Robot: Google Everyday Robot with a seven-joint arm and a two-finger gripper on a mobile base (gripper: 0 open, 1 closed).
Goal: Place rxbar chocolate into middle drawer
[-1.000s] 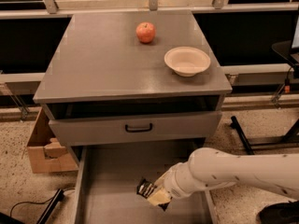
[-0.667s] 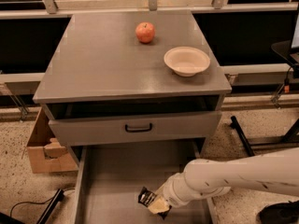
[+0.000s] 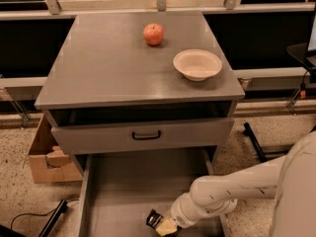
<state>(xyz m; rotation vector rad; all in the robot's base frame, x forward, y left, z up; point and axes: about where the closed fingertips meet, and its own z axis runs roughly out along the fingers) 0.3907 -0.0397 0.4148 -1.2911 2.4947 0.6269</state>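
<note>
The middle drawer point(image 3: 126, 184) is pulled out below the cabinet, a long grey box with a flat floor. My gripper point(image 3: 162, 224) is low inside it, near its front right, at the end of the white arm point(image 3: 232, 189). It is opening around the rxbar chocolate point(image 3: 153, 218), a small dark bar with light print that sticks out to the left of the fingers, just above the drawer floor.
A red apple point(image 3: 153, 34) and a white bowl point(image 3: 197, 64) stand on the grey cabinet top point(image 3: 103, 68). A grey drawer front with a black handle point(image 3: 146, 135) sits above the open drawer. A cardboard box point(image 3: 47, 157) and a cable point(image 3: 49, 221) lie on the floor at left.
My gripper has moved down and toward the drawer's front with the bar in it, now lower over the drawer floor. Apple and bowl have not moved.
</note>
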